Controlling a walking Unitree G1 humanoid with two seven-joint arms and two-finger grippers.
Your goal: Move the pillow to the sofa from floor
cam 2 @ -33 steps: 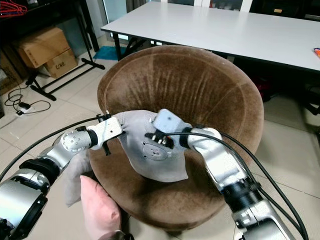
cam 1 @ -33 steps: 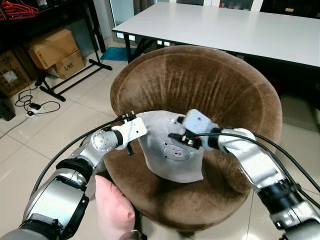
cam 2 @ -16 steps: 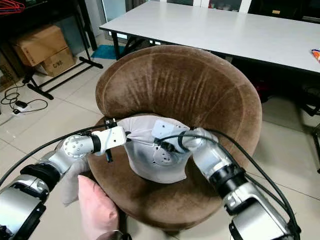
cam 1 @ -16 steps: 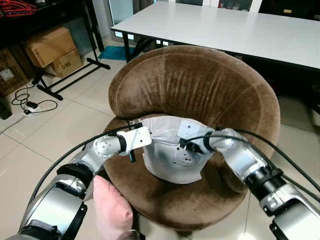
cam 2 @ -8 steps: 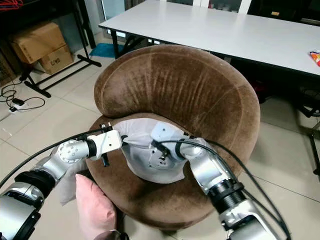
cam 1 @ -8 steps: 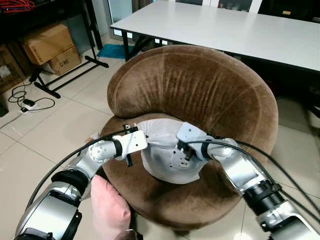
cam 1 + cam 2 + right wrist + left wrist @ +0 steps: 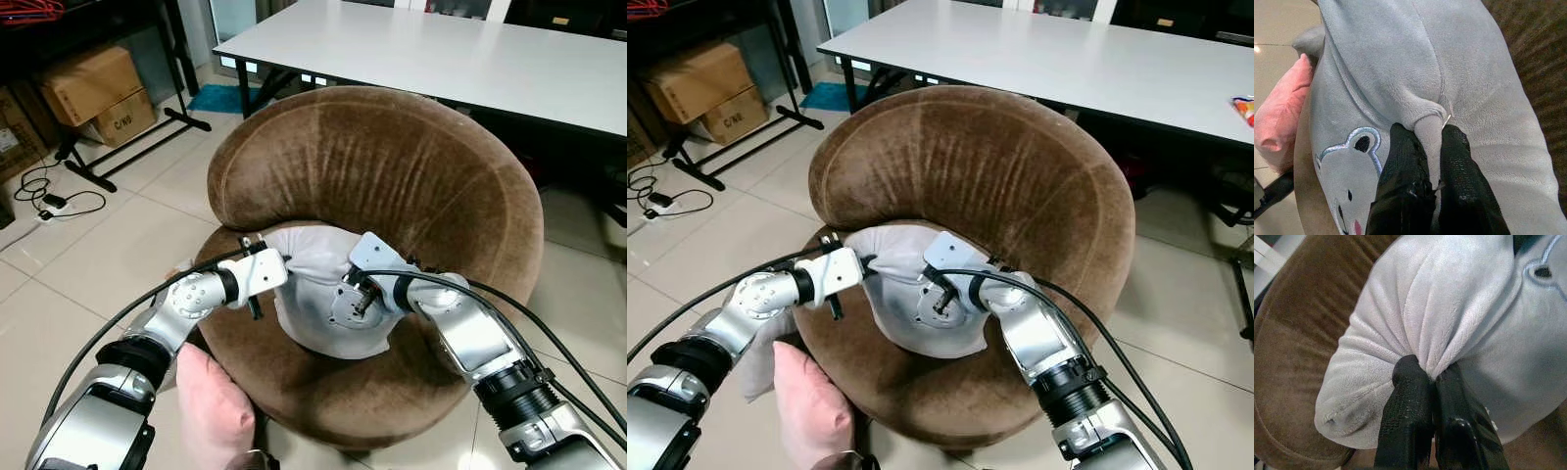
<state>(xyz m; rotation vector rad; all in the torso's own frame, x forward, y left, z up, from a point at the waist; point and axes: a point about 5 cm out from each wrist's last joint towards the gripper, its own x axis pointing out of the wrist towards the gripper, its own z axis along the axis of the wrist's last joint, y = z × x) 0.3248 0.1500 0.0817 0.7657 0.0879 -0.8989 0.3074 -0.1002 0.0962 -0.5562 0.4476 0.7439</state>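
Note:
A pale grey plush pillow (image 7: 318, 284) with a bear face stitched on it lies on the seat of a round brown velvet sofa chair (image 7: 382, 166). My left gripper (image 7: 1431, 377) is shut on a bunched fold at the pillow's left edge. My right gripper (image 7: 1429, 131) is shut on a pinch of the fabric near the pillow's right side, just above the bear face (image 7: 1352, 171). Both arms reach in over the chair's front rim, the left arm (image 7: 196, 294) from the left and the right arm (image 7: 460, 323) from the right.
A pink pillow (image 7: 211, 406) leans against the chair's front left, with grey fabric (image 7: 754, 357) beside it on the tiled floor. A white table (image 7: 441, 49) stands behind the chair. Cardboard boxes (image 7: 93, 88), a black rack foot and cables sit at the far left.
The right gripper has moved slightly lower and the left has kept its height; the grips are unchanged. The camera has barely moved.

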